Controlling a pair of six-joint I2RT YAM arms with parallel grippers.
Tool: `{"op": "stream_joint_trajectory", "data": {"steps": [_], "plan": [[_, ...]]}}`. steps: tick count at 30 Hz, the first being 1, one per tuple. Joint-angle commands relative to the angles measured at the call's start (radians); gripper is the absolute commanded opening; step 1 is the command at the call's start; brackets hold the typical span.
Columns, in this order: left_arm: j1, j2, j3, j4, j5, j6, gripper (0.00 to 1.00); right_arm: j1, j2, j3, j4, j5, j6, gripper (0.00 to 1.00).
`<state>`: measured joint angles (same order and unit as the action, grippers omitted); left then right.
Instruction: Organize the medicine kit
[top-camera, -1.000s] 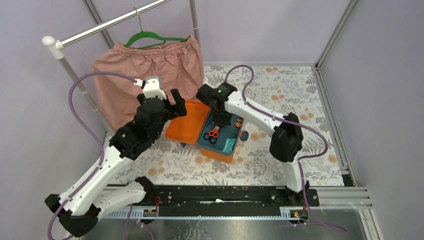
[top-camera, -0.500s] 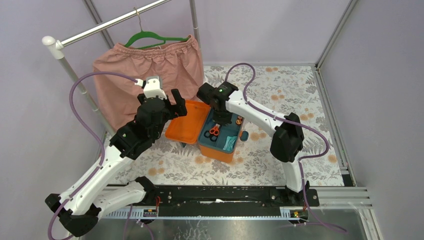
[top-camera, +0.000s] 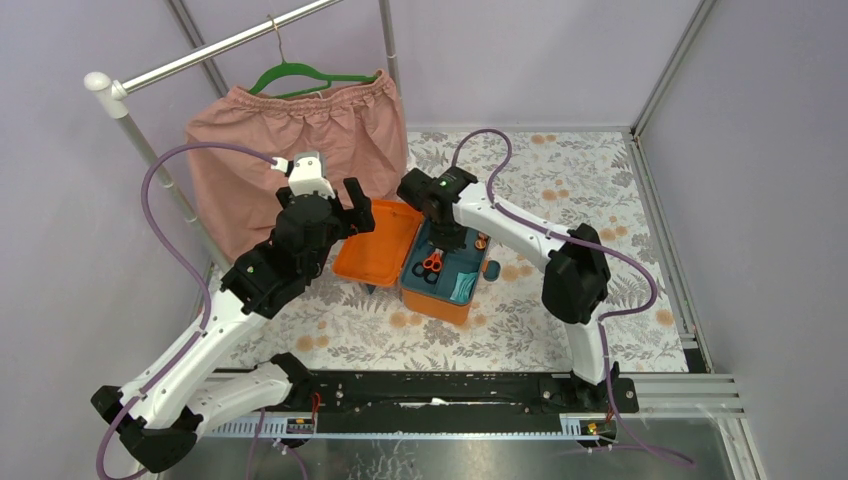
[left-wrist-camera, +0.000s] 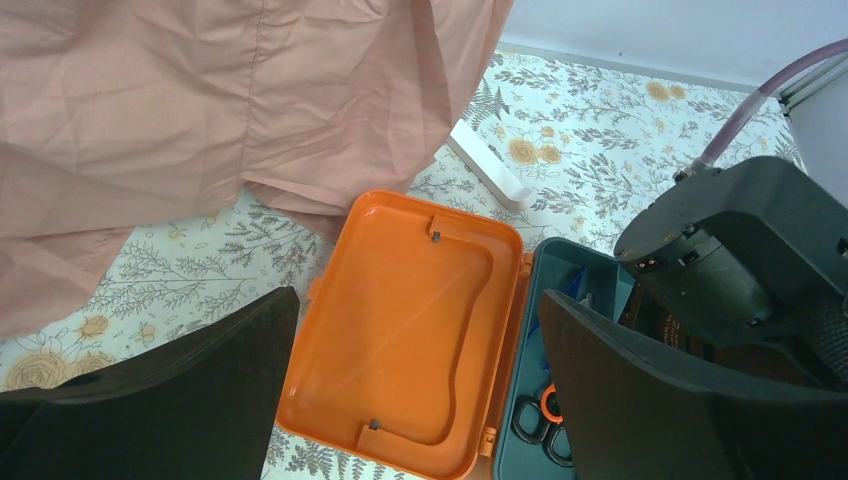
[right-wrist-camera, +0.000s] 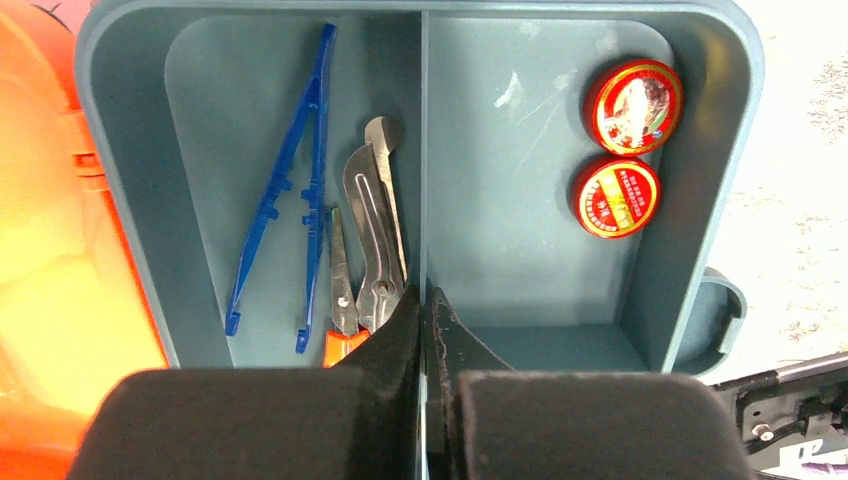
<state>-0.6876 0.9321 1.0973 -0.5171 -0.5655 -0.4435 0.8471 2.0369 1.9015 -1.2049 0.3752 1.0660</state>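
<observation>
My left pincer (left-wrist-camera: 418, 310) hangs with its jaws wide apart and empty, straight over the open lid (left-wrist-camera: 400, 330) of the kit (top-camera: 440, 300). I judge it waits there to keep clear of the tray. Beyond it and to its left a pink cloth (left-wrist-camera: 200, 100) drapes down close to the lid's far edge, with a white rack foot (left-wrist-camera: 490, 165) just beyond.

The tray (right-wrist-camera: 500, 250) lies under my right pincer (right-wrist-camera: 425, 300). Its jaws are pressed together on the thin divider, though the tips hide what is right beneath them. They grip the divider (right-wrist-camera: 424, 150) by its top edge. Left of the tips lie tweezers (right-wrist-camera: 290, 190) and scissors (right-wrist-camera: 370, 230), and to the right two tins (right-wrist-camera: 633, 105) sit against the wall. My right arm hangs over the tray, so the lid cannot swing shut.
</observation>
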Motion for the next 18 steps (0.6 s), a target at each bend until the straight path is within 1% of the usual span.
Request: {"op": "stream_joint_trajectory", "data": {"steps": [1, 4, 5, 7, 9, 15, 18], "plan": [[-0.006, 0.005, -0.010, 0.012, -0.017, 0.005, 0.99, -0.013, -0.073, -0.078, 0.019, 0.017, 0.004, 0.00], [-0.006, 0.008, -0.010, 0.011, -0.018, 0.005, 0.99, -0.013, -0.088, -0.134, 0.057, 0.004, 0.006, 0.00], [-0.005, 0.009, -0.010, 0.011, -0.017, 0.005, 0.99, -0.013, -0.090, -0.145, 0.063, 0.003, 0.006, 0.04], [-0.005, 0.012, -0.010, 0.011, -0.017, 0.005, 0.99, -0.013, -0.095, -0.157, 0.073, 0.000, 0.004, 0.20], [-0.005, 0.014, -0.010, 0.011, -0.017, 0.006, 0.99, -0.013, -0.107, -0.162, 0.084, -0.010, -0.001, 0.30], [-0.006, 0.016, -0.009, 0.002, -0.020, 0.009, 0.99, -0.011, -0.164, -0.117, 0.089, -0.026, -0.028, 0.49], [-0.006, 0.016, -0.002, -0.005, -0.027, 0.010, 0.99, -0.011, -0.203, -0.091, 0.095, -0.029, -0.045, 0.53]]}}
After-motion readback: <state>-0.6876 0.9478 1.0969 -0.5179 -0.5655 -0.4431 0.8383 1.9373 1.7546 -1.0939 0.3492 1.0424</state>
